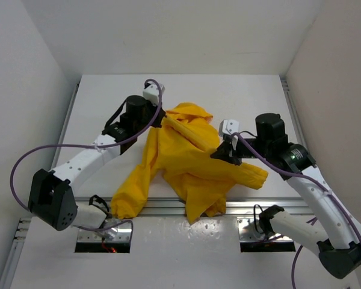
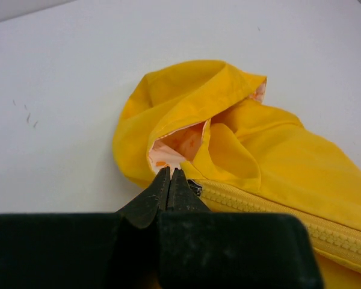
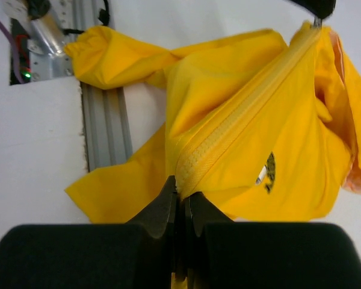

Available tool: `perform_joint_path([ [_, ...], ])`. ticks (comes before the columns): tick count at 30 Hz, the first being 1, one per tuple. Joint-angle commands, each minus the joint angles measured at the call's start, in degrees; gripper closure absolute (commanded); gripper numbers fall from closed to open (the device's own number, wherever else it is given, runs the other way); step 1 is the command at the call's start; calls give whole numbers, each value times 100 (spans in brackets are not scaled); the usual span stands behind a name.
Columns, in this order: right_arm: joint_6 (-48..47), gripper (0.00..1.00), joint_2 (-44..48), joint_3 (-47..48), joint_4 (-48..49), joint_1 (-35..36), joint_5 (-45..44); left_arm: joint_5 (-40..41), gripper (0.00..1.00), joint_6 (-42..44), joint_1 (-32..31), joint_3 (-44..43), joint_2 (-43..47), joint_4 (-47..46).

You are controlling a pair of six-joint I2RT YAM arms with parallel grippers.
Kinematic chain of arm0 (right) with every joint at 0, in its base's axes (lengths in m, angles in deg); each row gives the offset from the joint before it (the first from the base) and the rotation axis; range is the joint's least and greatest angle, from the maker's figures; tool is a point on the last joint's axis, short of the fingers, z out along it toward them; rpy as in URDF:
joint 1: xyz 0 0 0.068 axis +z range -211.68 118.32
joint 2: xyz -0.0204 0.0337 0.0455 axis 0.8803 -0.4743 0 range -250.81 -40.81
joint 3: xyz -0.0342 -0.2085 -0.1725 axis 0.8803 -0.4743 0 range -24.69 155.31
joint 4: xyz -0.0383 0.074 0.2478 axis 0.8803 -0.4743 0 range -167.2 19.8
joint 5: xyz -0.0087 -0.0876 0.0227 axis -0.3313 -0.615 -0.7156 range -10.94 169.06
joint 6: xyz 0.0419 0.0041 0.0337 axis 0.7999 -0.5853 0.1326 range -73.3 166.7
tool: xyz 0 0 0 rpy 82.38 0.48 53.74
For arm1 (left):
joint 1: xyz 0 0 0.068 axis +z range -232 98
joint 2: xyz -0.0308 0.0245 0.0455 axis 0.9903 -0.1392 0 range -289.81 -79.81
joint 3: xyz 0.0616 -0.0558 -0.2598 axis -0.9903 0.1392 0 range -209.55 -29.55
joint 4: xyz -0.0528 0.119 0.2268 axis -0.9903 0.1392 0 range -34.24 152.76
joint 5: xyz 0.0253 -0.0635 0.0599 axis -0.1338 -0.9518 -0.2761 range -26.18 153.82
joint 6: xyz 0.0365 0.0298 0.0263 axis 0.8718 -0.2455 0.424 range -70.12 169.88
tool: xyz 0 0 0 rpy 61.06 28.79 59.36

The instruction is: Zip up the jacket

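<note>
I am seeing the jacket lying at the centre of the top view, on the table. My left gripper is pinching its zipper at the top end. My right gripper is clenching the zipper's bottom end.

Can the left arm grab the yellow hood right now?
Probably yes: the hood lies just past the left gripper, nothing between. But that gripper is pinched shut on the top of the zipper, so it must let go first.
</note>
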Motion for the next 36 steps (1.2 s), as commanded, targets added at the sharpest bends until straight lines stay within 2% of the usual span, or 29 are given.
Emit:
perform_joint_path([
  [1, -43, 100, 340, -27, -183, -7, 283, 1158, 100, 694, 874, -206, -234, -282],
  [5, 308, 100, 182, -229, 447, -24, -349, 807, 100, 783, 1226, -741, -443, -545],
  [6, 369, 92, 121, -212, 520, -24, -750, 736, 100, 835, 1228, -961, -531, -546],
  [7, 535, 67, -19, -194, 599, -94, -859, 736, 100, 888, 1228, -1476, -759, -476],
  [8, 607, 58, -203, -90, 704, -112, -955, 570, 100, 888, 1288, -1795, -900, -423],
  [9, 720, 41, -283, -54, 766, -138, -1052, 456, 100, 940, 1289, -2146, -1049, -266],
  [11, 975, 31, -494, 16, 1107, -323, -1132, 384, 100, 941, 1351, -3049, -1453, -264],
  [15, 1319, 25, -679, 113, 1329, -551, -1308, 156, 100, 791, 1351, -4204, -1982, -395],
  [19, 1407, 24, -627, 52, 1390, -569, -1343, -82, 100, 537, 1351, -4732, -2272, -633],
  [22, 1485, 17, -592, 43, 1320, -578, -1387, -581, 100, 484, 1280, -4892, -2325, -73],
  [25, 1670, 9, -566, 69, 1294, -613, -1475, -1100, 58, 422, 1280, -4375, -2142, 202],
  [26, 1723, 3, -574, 69, 1320, -683, -1536, -1101, 26, 422, 1280, -4121, -1845, 202],
  [27, 1898, 2, -566, 96, 1303, -692, -1554, -1101, 9, 422, 1228, -3666, -1685, 202],
  [28, 1969, 2, -574, 104, 1303, -788, -1572, -1101, 0, 422, 1228, -3478, -1536, 315],
  [30, 2356, 0, -618, 122, 1285, -946, -1668, -1048, 0, 501, 1167, -3187, -1184, 552],
  [32, 2601, 0, -723, 218, 1093, -1104, -1625, -549, 0, 562, 1113, -3134, -1008, 1122],
  [36, 2866, 0, -1136, 359, 618, -1867, -1432, 242, 0, 563, 1200, -2643, -612, 1932],
])
